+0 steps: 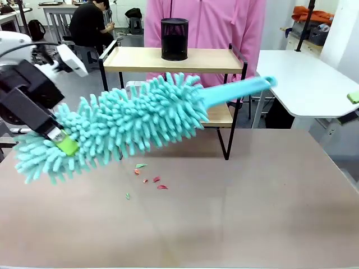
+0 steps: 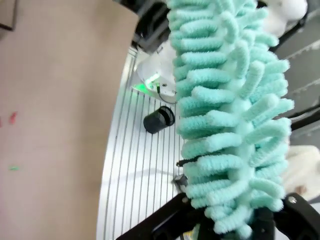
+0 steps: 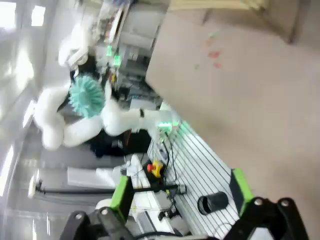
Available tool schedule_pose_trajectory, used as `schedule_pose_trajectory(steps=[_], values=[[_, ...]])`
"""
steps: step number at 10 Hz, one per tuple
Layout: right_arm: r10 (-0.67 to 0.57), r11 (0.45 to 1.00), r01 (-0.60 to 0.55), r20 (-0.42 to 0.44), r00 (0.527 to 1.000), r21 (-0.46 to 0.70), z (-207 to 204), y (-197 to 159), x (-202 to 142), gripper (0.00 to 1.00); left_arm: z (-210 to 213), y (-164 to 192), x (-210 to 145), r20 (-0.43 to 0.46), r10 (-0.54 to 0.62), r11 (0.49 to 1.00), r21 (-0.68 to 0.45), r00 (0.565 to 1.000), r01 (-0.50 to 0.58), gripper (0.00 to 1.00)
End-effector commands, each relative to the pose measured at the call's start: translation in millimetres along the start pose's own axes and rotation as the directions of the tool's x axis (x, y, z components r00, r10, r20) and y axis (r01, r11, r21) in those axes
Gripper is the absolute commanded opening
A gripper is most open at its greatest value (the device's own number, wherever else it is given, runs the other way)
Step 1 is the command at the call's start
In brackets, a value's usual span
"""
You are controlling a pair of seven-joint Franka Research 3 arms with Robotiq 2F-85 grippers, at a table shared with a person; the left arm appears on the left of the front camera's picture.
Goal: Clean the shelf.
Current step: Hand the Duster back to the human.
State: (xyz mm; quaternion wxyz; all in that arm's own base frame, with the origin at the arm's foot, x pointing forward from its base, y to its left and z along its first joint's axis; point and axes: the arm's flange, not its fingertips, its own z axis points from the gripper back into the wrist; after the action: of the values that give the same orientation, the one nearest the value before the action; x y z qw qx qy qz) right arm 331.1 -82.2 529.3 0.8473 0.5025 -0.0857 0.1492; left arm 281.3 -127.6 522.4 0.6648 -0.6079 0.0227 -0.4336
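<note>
The shelf stands at the table's far side, two light boards in a black frame, with a black mesh cup on its top board. My left gripper is shut on the fluffy head of a teal duster. The duster hangs tilted in front of the shelf, and its handle points up to the right. In the left wrist view the duster's strands rise from between the fingers of the left gripper. My right gripper is open, off the table's edge, with nothing between its green pads.
Small red and green paper scraps lie on the brown table in front of the shelf, and the scraps appear again in the right wrist view. A person in pink stands behind the shelf. A white table is at the far right.
</note>
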Motion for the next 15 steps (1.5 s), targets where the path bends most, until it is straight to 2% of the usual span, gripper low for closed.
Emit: schedule_pose_trajectory(steps=[1, 2, 4, 6, 8, 9, 10, 12, 13, 15], values=[[-0.51, 0.852, 0.524, 0.197, 0.837, -0.022, -20, -7, -31, 1.0, 16, -2, -15, 0.091, -0.025, 1.0, 0.006, 0.996, 0.025, 0.0], [0.0, 1.0, 0.0, 0.0, 1.0, 0.0, 0, 0, 0, 1.0, 29, -7, -23, 0.149, -0.039, 0.999, 0.018, 0.988, 0.037, 0.0], [0.0, 1.0, 0.0, 0.0, 1.0, 0.0, 0, 0, 0, 1.0, 66, -35, -41, 0.31, -0.131, 0.99, 0.084, 0.942, 0.111, 0.0], [0.0, 1.0, 0.0, 0.0, 1.0, 0.0, 0, 0, 0, 1.0, 112, -62, -70, 0.551, -0.208, 0.972, 0.207, 0.808, 0.109, 0.0], [0.0, 1.0, 0.0, 0.0, 1.0, 0.0, 0, 0, 0, 1.0, 143, -70, -101, 0.703, -0.239, 0.966, 0.243, 0.669, 0.09, 0.0], [0.0, 1.0, 0.0, 0.0, 1.0, 0.0, 0, 0, 0, 1.0, 157, -61, -110, 0.763, -0.218, 0.966, 0.257, 0.608, 0.024, 0.0], [0.0, 1.0, 0.0, 0.0, 1.0, 0.0, 0, 0, 0, 1.0, 169, -46, -116, 0.823, -0.14, 0.97, 0.225, 0.55, -0.089, 0.0], [0.0, 1.0, 0.0, 0.0, 1.0, 0.0, 0, 0, 0, 1.0, 185, -15, -121, 0.872, 0.031, 0.955, 0.118, 0.488, -0.272, 0.0], [0.0, 1.0, 0.0, 0.0, 1.0, 0.0, 0, 0, 0, 1.0, 189, -3, -126, 0.891, 0.091, 0.936, 0.075, 0.445, -0.343, 0.0], [0.0, 1.0, 0.0, 0.0, 1.0, 0.0, 0, 0, 0, 1.0, 195, 14, -133, 0.898, 0.194, 0.878, 0.022, 0.396, -0.479, 0.0]])
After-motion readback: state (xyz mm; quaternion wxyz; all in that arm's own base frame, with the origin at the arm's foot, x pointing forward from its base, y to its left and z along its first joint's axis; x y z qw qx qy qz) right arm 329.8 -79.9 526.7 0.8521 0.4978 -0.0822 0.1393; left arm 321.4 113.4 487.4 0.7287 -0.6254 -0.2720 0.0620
